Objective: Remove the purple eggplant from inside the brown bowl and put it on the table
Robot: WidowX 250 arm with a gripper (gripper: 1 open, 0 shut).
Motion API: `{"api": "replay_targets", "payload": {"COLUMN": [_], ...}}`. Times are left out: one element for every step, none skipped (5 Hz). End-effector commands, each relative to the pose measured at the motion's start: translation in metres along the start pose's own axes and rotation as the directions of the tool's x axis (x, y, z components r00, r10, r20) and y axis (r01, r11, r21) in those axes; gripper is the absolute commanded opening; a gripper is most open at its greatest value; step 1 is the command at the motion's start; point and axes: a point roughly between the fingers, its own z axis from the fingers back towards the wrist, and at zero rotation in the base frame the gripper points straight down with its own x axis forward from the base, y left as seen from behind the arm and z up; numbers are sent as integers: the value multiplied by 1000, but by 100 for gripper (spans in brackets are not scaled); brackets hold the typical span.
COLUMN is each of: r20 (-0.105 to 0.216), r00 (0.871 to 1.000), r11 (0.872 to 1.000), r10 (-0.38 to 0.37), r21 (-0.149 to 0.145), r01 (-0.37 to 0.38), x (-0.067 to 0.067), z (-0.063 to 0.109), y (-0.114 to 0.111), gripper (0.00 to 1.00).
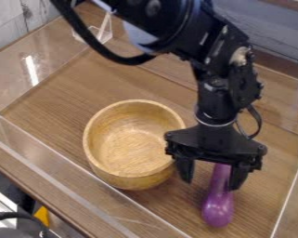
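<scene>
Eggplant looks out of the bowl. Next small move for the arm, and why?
Probably lift the tool straight up. The purple eggplant lies on the table to the right of the brown bowl, which is empty, and the fingers stand open on either side of its upper end. A vertical retreat should clear it without knocking it.
</scene>
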Motion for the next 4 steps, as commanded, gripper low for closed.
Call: {"api": "replay_targets", "payload": {"r20": [50, 54, 58, 64], "r00": [999, 998, 998, 997], "r11": [999, 999, 999, 999], "r10": [10, 16, 22, 30], "r21": [-33, -33, -33, -36], "r01": [-8, -14, -20, -28], "x": [10, 11, 12, 14], "z": [17, 20, 24, 28], "y": [-3, -1, 1, 2], "gripper": [100, 100, 100, 100]}}
